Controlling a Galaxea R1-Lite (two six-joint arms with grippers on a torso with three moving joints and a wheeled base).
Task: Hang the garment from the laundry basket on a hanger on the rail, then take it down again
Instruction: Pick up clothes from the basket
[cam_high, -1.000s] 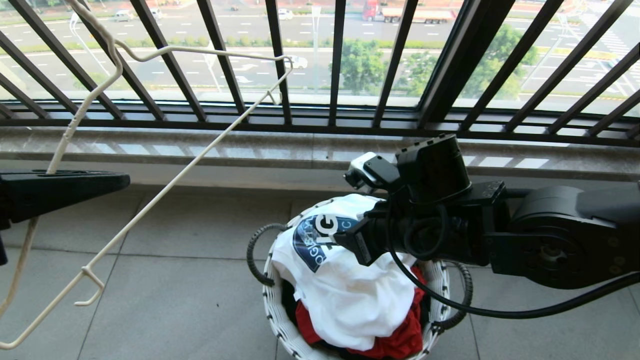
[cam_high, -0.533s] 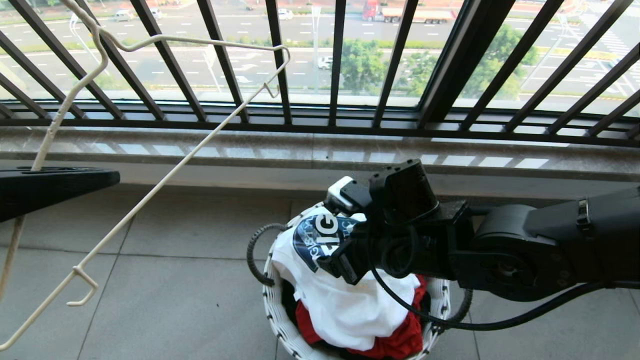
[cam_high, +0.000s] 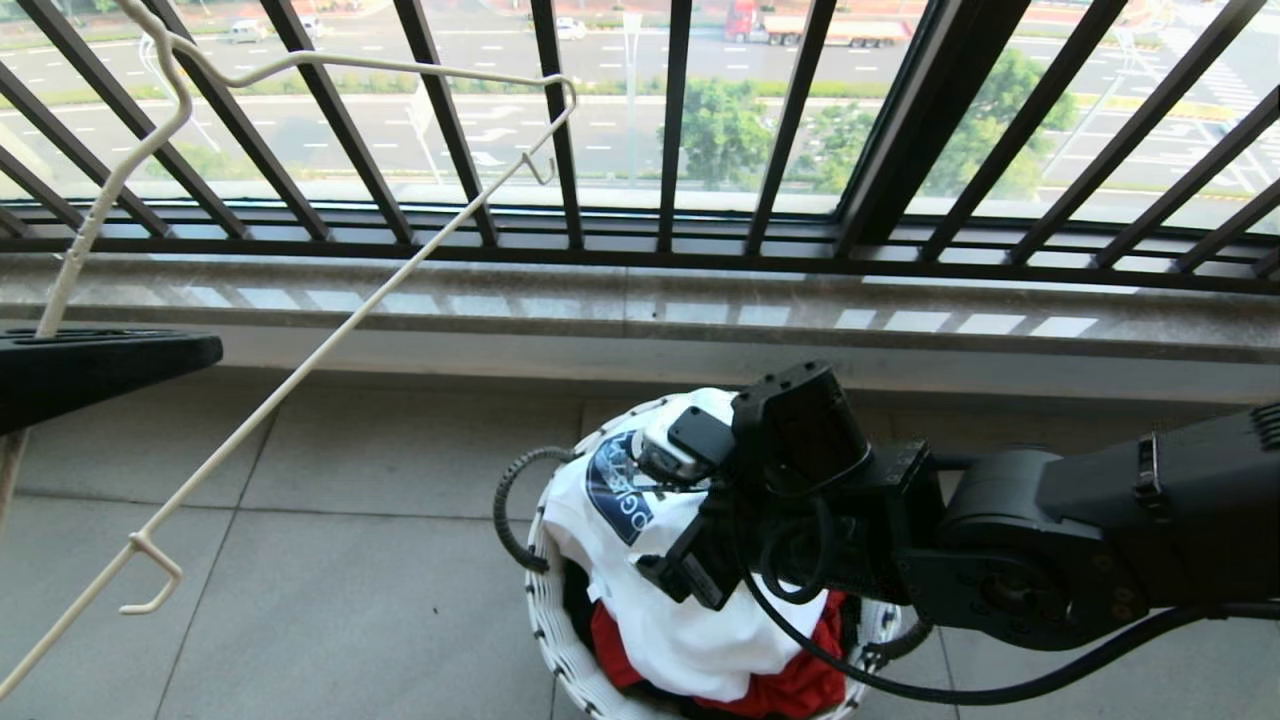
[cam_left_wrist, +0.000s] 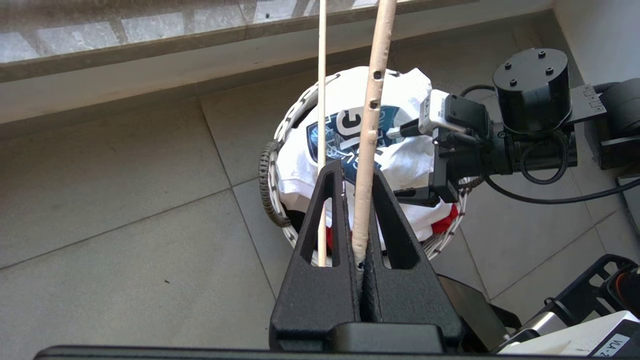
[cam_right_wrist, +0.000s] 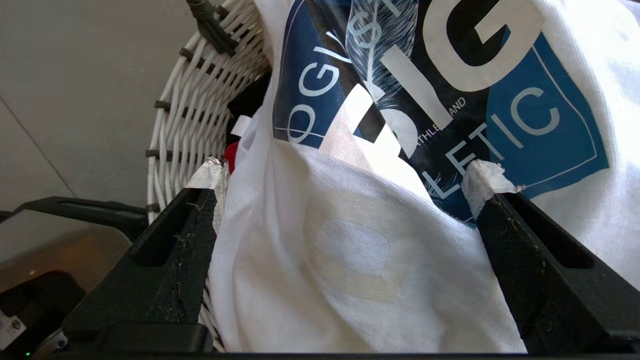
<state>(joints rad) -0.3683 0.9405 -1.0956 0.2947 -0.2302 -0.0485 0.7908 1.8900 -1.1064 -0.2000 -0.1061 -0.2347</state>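
Shirt: the white T-shirt (cam_high: 690, 620) is heaped on top in the basket (cam_high: 556, 640) on the floor, logo facing up, red and dark clothes under it.
Direction: the shirt lies straight ahead of my right tool (cam_right_wrist: 345, 180) and just below it; in the right wrist view the cloth fills the whole gap between the fingers.
Long axis: none that I can read, since the shirt is bunched. The fold rising between my fingers runs away from the wrist, out toward the logo.
Nearer arm: the right, directly over the basket. The left is off to the side, well apart from it.
Right tool: spread wide, nothing gripped. One taped fingertip (cam_right_wrist: 482, 180) rests on or just over the logo's edge; the other sits by the basket's woven wall, at the shirt's side. I cannot tell whether either one presses in.
Left tool: my left tool (cam_left_wrist: 361, 270) is pinched tight on one shoulder of the hanger (cam_high: 300, 390), which it holds up in the air, tilted.
Judgement: closing the right fingers here should gather that middle fold.
Rail: not in view.
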